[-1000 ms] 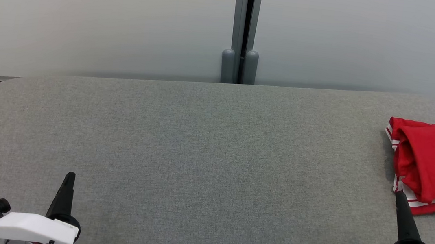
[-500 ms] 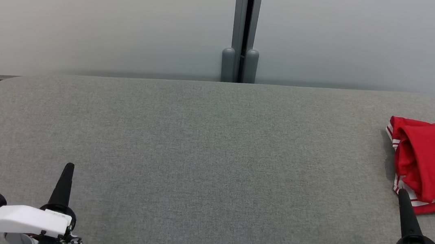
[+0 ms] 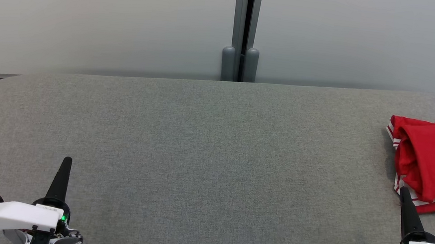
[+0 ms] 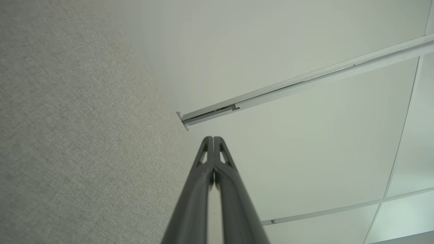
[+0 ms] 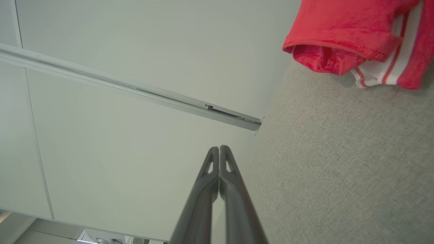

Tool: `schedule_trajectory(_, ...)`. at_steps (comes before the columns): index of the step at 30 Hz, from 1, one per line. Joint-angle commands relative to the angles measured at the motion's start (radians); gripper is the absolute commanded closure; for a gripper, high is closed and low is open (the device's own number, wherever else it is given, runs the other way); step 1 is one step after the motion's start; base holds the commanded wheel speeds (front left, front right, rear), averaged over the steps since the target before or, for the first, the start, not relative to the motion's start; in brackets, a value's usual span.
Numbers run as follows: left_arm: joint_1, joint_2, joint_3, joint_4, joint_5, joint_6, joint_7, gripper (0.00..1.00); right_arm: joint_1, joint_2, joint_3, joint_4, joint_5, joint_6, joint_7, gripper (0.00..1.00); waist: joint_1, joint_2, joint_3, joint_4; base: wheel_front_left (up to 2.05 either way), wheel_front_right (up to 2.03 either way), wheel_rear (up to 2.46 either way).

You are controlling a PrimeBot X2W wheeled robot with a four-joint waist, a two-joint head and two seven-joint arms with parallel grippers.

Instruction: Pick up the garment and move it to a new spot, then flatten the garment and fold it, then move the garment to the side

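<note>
Garment status: doubled over, at the table's far right, held by neither gripper.

1. Left gripper (image 3: 67, 161): low at the left of the head view, above the table (image 3: 214, 146), fingers pointing away from the robot. The left wrist view shows both fingers pressed together at the tips, with nothing between them.
2. Table: grey fabric top with rounded corners. A pale wall (image 3: 90, 13) with a grey post (image 3: 244, 31) stands behind it.
3. Right gripper (image 3: 405, 192): low at the right, fingers likewise pressed together and carrying nothing. In the head view its tip overlaps the garment's near left corner. In the right wrist view bare table separates fingers and cloth, so the tip is judged near, not touching.
4. Garment (image 3: 434, 163): red with white stripes, lying in loose layers with an open hem toward the table's middle. Its right part is cut off by the picture edge.

Progress, as a judgement: the layered cloth at the table's side, with both grippers shut and clear of it, fits a finished cycle of moving, flattening, folding and setting aside. The fold is rough, not square, so an unstarted task cannot be excluded. In that case every step remains.

Containers: the table is the sole carrier. The garment lies directly on its surface, enclosed by nothing.
</note>
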Motion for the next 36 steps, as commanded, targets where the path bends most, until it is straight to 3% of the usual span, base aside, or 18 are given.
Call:
schedule_trajectory(1, -0.022, -0.001, 0.012, 0.0, -0.023, -0.01, 0.005, 1.0, -0.022, -0.001, -0.008, 0.001, 0.027, 0.0, 0.003, 1.0, 0.0, 0.0, 0.001, 0.0, 0.0, 0.0, 0.0)
schedule_trajectory(36, -0.067, -0.041, 0.082, 0.036, -0.24, -0.074, 0.065, 1.0, -0.056, 0.024, -0.041, 0.05, 0.268, 0.0, 0.028, 1.0, 0.0, 0.0, 0.011, 0.001, 0.0, 0.0, 0.0)
